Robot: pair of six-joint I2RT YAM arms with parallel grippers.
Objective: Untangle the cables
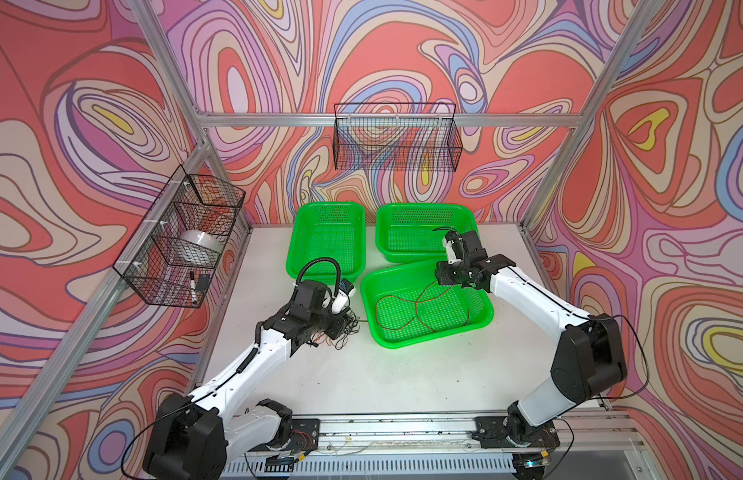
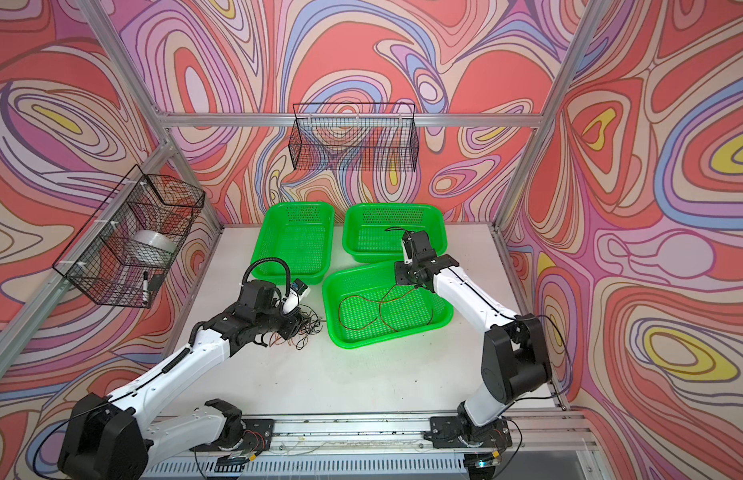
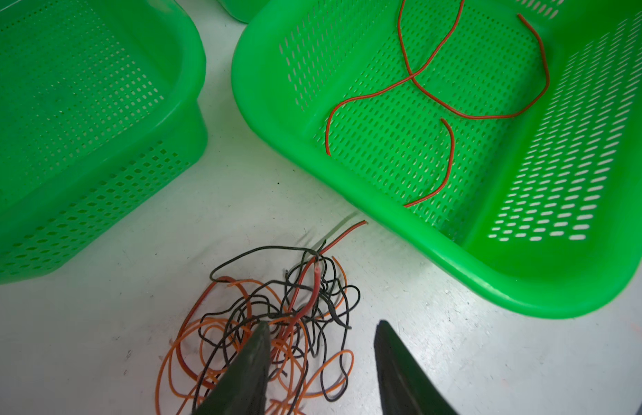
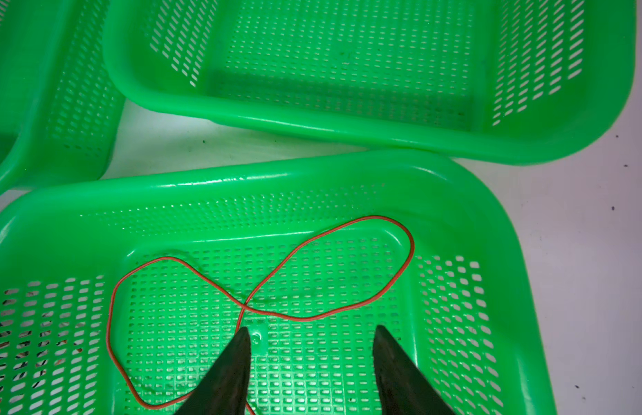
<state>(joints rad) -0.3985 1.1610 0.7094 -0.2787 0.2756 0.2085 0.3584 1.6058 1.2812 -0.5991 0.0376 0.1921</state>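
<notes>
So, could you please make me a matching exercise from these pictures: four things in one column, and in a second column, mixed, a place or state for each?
Things:
1. red cable
2. tangle of cables
3. right gripper
4. white roll

Places or states:
A. inside the wire basket on the left wall
B. open, above the nearest green basket
C. on the bare table, by the left gripper
D. lying loose inside the nearest green basket

Pairs: 1-D, 2-C, 3-B, 4-A.

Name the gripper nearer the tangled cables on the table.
Left. The left gripper sits right at the tangled cables; the right gripper hangs over the basket with red cable in it.
</notes>
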